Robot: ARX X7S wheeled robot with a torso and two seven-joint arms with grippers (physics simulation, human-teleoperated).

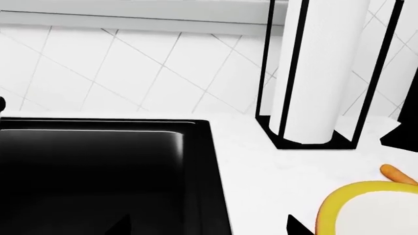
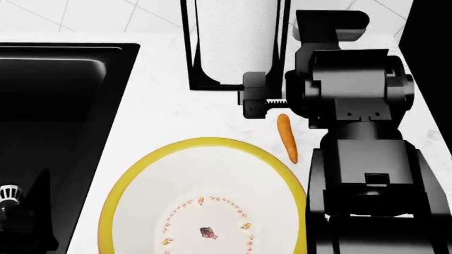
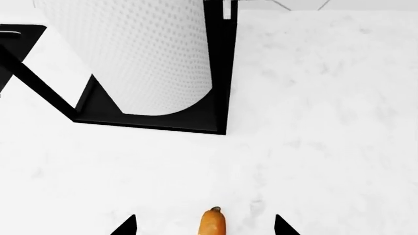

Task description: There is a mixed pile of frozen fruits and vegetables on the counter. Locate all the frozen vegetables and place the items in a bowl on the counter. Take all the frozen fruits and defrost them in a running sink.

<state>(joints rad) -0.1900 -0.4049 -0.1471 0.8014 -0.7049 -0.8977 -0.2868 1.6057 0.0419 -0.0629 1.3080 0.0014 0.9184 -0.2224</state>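
Note:
One of the frozen vegetables, a small orange carrot (image 2: 285,137), lies on the white counter (image 2: 169,114) just beyond the bowl (image 2: 137,174), a wide white bowl with a yellow rim and nothing in it. My right gripper (image 3: 203,226) hangs open over the carrot (image 3: 212,224), a fingertip on each side, neither touching it. My left gripper (image 1: 207,227) is open and holds nothing. It straddles the right edge of the black sink (image 1: 98,171), with the bowl's rim (image 1: 356,193) and the carrot (image 1: 397,174) beside it. The frozen fruits and the rest of the mixed pile are out of view.
A black-framed paper towel holder (image 2: 233,42) stands on the counter right behind the carrot, close to my right arm (image 2: 350,90). White tiled wall (image 1: 130,68) runs behind the sink. The left arm (image 2: 21,217) shows over the sink (image 2: 56,106) at the lower left.

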